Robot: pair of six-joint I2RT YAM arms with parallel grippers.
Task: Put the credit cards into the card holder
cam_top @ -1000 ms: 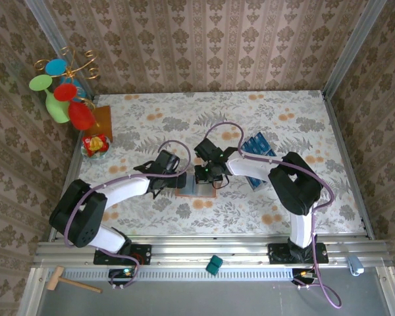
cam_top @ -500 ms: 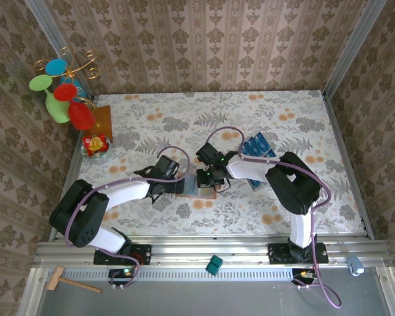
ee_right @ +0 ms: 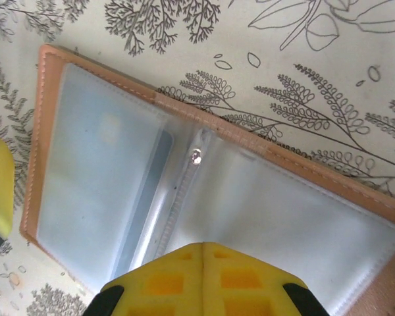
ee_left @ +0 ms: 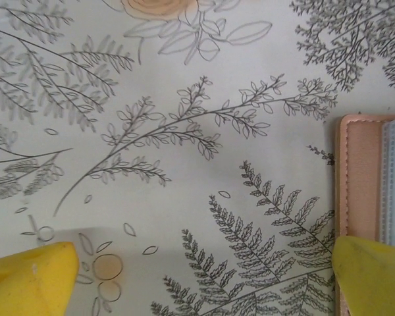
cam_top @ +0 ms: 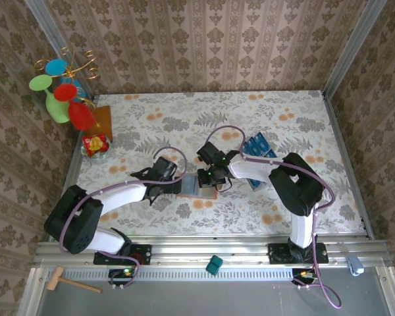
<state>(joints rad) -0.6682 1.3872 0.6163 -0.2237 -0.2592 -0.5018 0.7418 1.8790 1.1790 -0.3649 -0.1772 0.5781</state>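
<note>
Your holder [ee_right: 85, 184] lies open at mid worktop [ee_left: 184, 99]: stitched pinkish leather-look rim [ee_right: 45, 99], clear glossy sleeves [ee_right: 283, 217]. Your right claw [ee_right: 203, 270], pads together, hangs over it. The left claw [ee_left: 201, 280] stands apart at its left edge. Glossy blue cards [cam_top: 257, 146] lie farther right.

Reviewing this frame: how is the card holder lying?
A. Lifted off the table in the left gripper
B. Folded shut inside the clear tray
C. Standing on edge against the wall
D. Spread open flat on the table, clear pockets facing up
D: in the right wrist view the card holder lies spread open on the floral table, with its clear pockets facing up.
</note>
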